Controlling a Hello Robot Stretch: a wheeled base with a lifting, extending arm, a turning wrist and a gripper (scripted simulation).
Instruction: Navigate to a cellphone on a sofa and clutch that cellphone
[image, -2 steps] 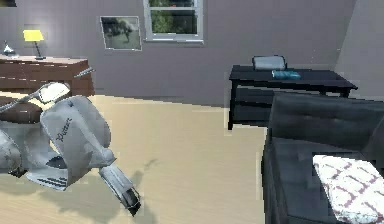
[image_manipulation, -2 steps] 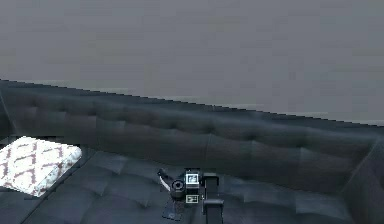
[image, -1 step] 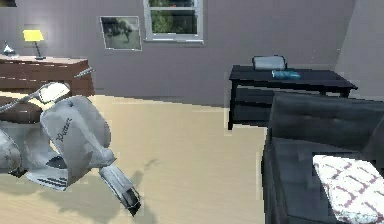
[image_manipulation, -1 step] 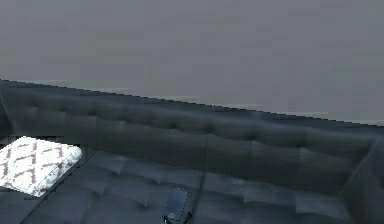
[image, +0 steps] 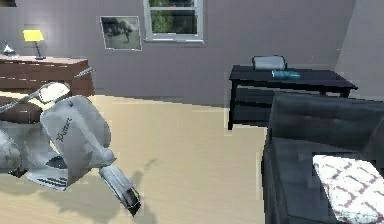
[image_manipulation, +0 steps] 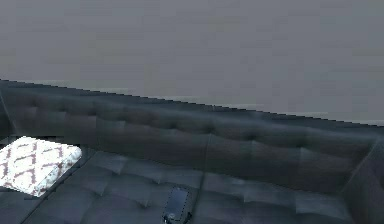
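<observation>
Because the cellphone lay flat and dark on the dark seat of the sofa, close to the seat's front edge and roughly midway along it, a misjudged reach was taken to be the main hazard. A thin slab on soft tufted cushioning could be pressed down or nudged aside rather than lifted. From so near the front edge, it might also be pushed off onto the floor. Its long axis was seen to run from the front edge toward the backrest, with the far end leaning slightly toward the arm side view's right; which end was the top could not be made out. The gripper's state could not be told. A white patterned cushion was seen well apart from the cellphone, at the seat's end toward the arm side view's left. Beyond the sofa, a dark desk was set against the wall and a grey scooter stood on the wooden floor.
</observation>
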